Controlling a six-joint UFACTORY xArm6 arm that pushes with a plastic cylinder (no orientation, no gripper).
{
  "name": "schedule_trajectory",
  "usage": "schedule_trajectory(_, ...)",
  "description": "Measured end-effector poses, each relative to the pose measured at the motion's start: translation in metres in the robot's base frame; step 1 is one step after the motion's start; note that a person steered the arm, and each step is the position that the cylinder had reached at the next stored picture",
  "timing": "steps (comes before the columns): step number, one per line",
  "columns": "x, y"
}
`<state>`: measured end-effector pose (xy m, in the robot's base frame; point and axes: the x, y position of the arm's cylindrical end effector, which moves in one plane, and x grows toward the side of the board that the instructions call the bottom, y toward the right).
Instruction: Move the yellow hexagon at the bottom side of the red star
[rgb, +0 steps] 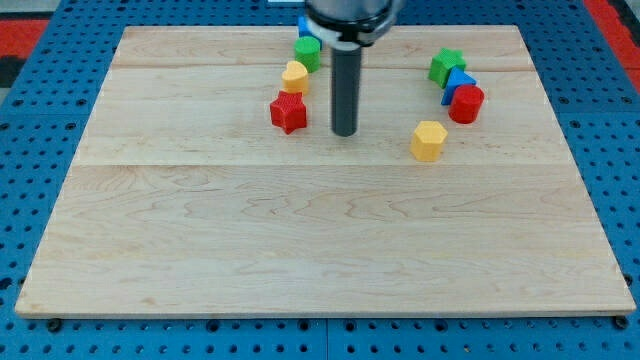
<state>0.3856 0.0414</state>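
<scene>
Nearest the camera lies a broad bare stretch of the wooden desk (320, 250), and every block sits in the far half. Closest of them is the yellow hexagon (428, 140), at the right of centre, apart from the others; just beyond it cluster a red cylinder (466, 104), a blue block (458, 82) and a green star (447, 66). On the left, the red star (288, 112) sits with a yellow block (295, 76) touching its far side, then a green block (308, 52) and a blue block (303, 27) half hidden by the arm. My tip (344, 133) rests on the desk between the red star and the yellow hexagon, near the star and touching nothing; the rod stands upright from the arm's housing at the far edge. No hand is fitted, so nothing is grasped or released. To do this step well, I judge the tip should circle round to the hexagon's far right side, then push it leftward and slightly nearer, keeping the contact centred so the block does not spin off. The push should end with the hexagon just near of the star, without nudging the star itself.
</scene>
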Motion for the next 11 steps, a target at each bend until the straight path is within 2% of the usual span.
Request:
schedule_trajectory(1,-0.012,0.047)
schedule_trajectory(3,0.002,0.149)
schedule_trajectory(5,0.028,0.082)
schedule_trajectory(8,0.082,0.030)
schedule_trajectory(10,0.071,-0.031)
schedule_trajectory(11,0.059,-0.004)
